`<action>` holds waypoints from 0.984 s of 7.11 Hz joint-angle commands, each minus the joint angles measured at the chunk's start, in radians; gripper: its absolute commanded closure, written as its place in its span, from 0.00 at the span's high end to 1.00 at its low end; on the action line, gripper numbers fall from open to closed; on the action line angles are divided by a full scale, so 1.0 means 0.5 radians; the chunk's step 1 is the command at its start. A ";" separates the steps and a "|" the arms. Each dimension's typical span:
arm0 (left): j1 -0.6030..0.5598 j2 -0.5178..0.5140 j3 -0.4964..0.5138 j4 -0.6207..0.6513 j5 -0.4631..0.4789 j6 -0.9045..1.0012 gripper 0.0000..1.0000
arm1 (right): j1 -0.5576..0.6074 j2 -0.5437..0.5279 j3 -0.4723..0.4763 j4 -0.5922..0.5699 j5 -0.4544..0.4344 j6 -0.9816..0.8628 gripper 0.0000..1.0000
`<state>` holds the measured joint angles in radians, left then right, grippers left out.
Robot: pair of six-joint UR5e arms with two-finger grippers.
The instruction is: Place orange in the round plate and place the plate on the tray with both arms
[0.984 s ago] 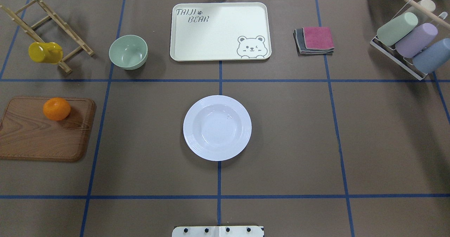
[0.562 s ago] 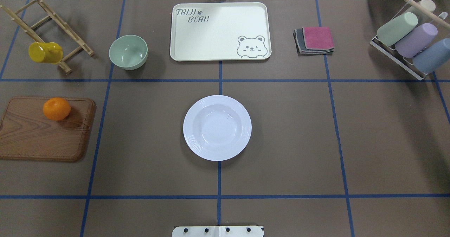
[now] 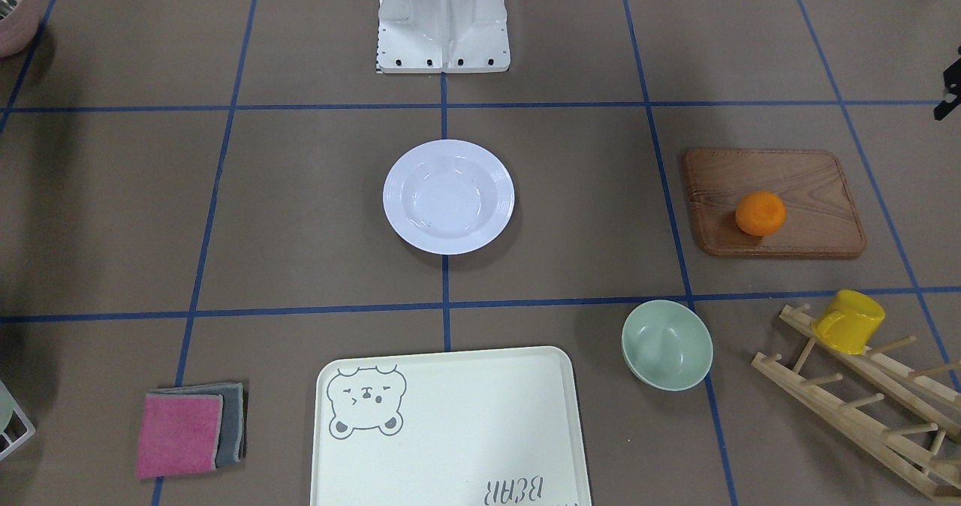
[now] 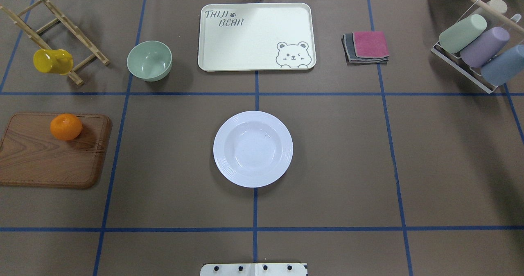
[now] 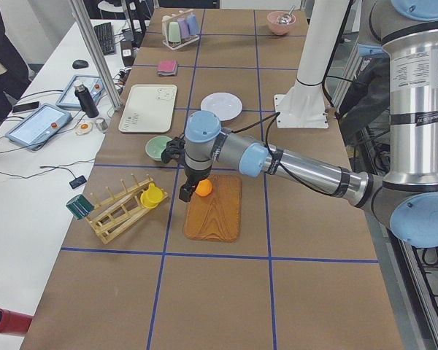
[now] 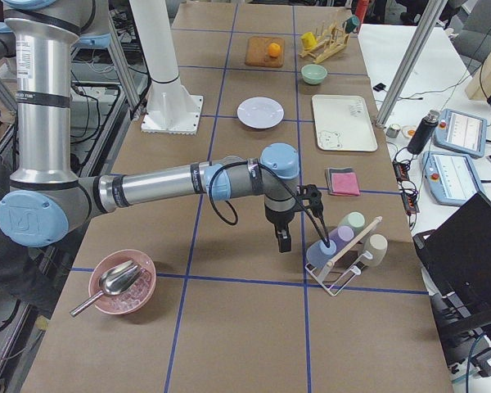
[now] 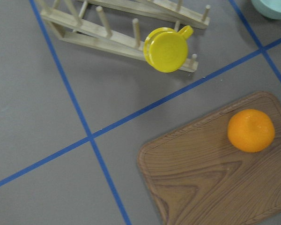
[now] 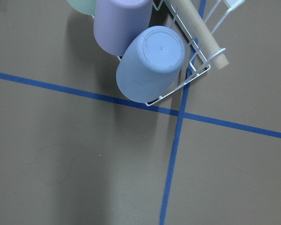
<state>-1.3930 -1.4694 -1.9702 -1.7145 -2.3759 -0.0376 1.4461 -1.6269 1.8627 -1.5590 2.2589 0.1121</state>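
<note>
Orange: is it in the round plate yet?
No, the orange sits on the wooden board, well apart from the round plate, which holds nothing.

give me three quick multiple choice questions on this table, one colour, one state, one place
1. The mug hanging on the peg rack is
A green
B yellow
C blue

2. The round plate is
A empty
B holding fruit
C upside down

3. The orange sits
A in the plate
B on the wooden board
C in the mug

Answers:
1 B: the overhead and left wrist views both show a bright yellow mug on a peg.
2 A: its sunken centre faces up and shows only white.
3 B: it rests near one corner of the board, well apart from the plate.
</note>
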 commanded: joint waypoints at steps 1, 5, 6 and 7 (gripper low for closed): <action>0.497 -0.022 0.013 -0.407 0.282 -1.034 0.99 | -0.067 0.017 0.027 0.022 -0.011 0.132 1.00; 0.886 -0.294 0.408 -0.580 0.610 -1.321 0.99 | -0.085 0.017 0.027 0.022 -0.014 0.132 1.00; 0.917 -0.310 0.497 -0.684 0.610 -1.327 0.99 | -0.088 0.017 0.024 0.022 -0.020 0.132 1.00; 0.948 -0.310 0.528 -0.697 0.610 -1.321 0.99 | -0.088 0.017 0.024 0.022 -0.032 0.132 1.00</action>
<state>-0.9404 -1.6168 -1.7401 -2.0389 -2.0747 -0.6986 1.4030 -1.6183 1.8752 -1.5478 2.2484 0.1779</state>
